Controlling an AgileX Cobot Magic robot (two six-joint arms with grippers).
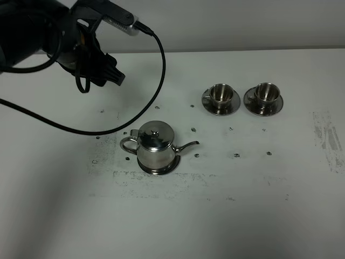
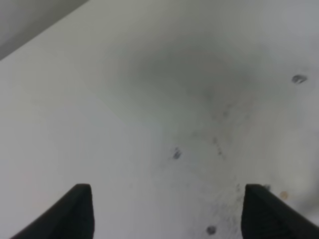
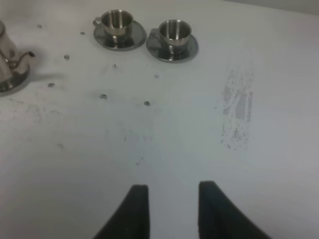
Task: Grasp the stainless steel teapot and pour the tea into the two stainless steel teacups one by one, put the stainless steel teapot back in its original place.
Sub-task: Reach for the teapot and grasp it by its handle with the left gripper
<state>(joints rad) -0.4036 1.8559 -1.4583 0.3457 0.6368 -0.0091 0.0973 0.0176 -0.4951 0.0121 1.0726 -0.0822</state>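
Note:
The stainless steel teapot [image 1: 155, 144] stands upright on its wide saucer [image 1: 159, 171] left of the table's middle, lid on, spout pointing right. The two teacups [image 1: 220, 94] [image 1: 264, 92] sit on their own saucers at the back right. No tea is visible. My left gripper [image 1: 111, 73] hangs above the table at the back left, apart from the teapot; in the left wrist view it [image 2: 169, 214] is open wide over bare table. My right gripper [image 3: 173, 209] is mostly shut and empty, with the teacups [image 3: 119, 20] [image 3: 174, 31] and the teapot's edge [image 3: 9, 59] ahead of it.
The white table [image 1: 242, 205] has dark specks and scuffs, with a grey smear patch [image 1: 328, 137] at the right. A black cable [image 1: 156, 81] loops from the left arm down over the table behind the teapot.

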